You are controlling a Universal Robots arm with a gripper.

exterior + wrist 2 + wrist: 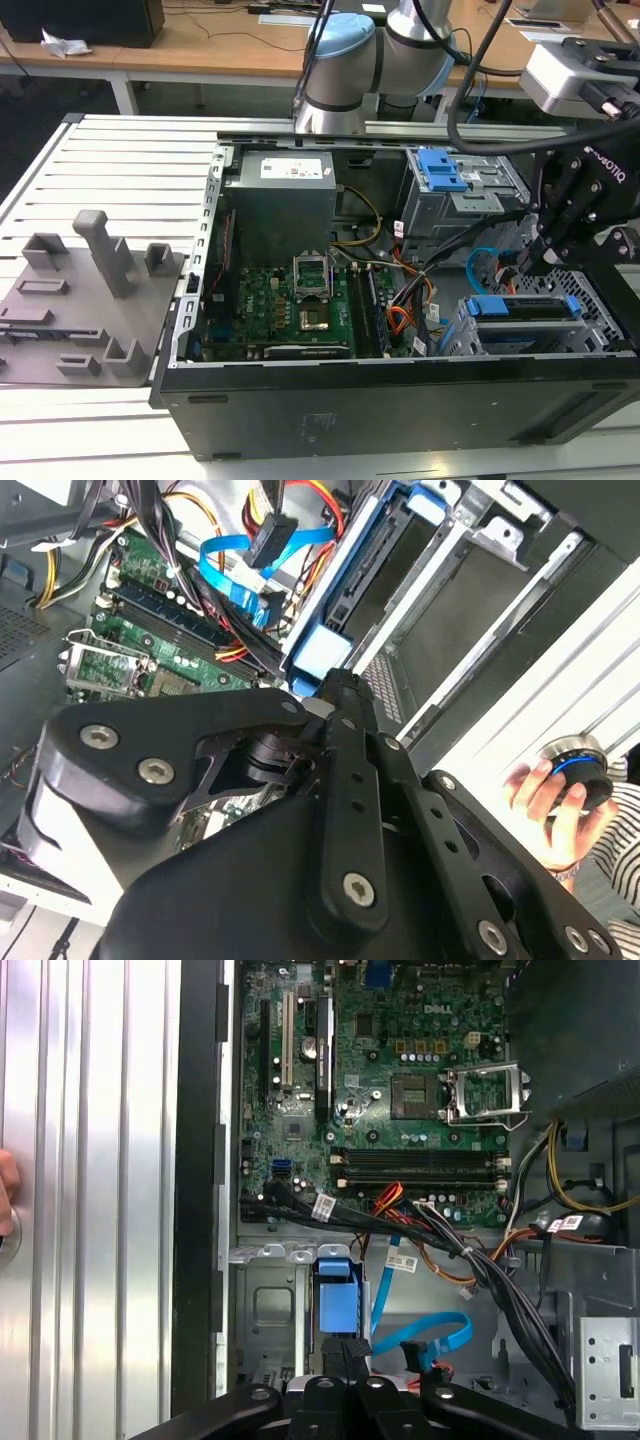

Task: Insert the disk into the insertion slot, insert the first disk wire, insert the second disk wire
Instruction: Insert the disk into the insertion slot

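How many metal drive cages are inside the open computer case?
2. The taller grey bay, with a blue latch, is farther back; the insertion slot, holding the disk, is nearer, at the exterior view's right. Others may be hidden.

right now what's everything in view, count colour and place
computer case: one, black, open on the slatted table
motherboard: one, green, inside the case
power supply: one, grey, beside the motherboard
disk: one, silver in blue caddy, in the silver insertion slot
drive bay: one, grey with blue latch, near the slot
second disk wire: one, light blue, looped near the disk
wire bundle: one, orange, red, black, between motherboard and slot
fixture plate: one, grey, exterior view's left
person's hand: one, on a black-and-blue knob
robot arm: one, silver and blue, behind the case
end effector: one, black, at the disk
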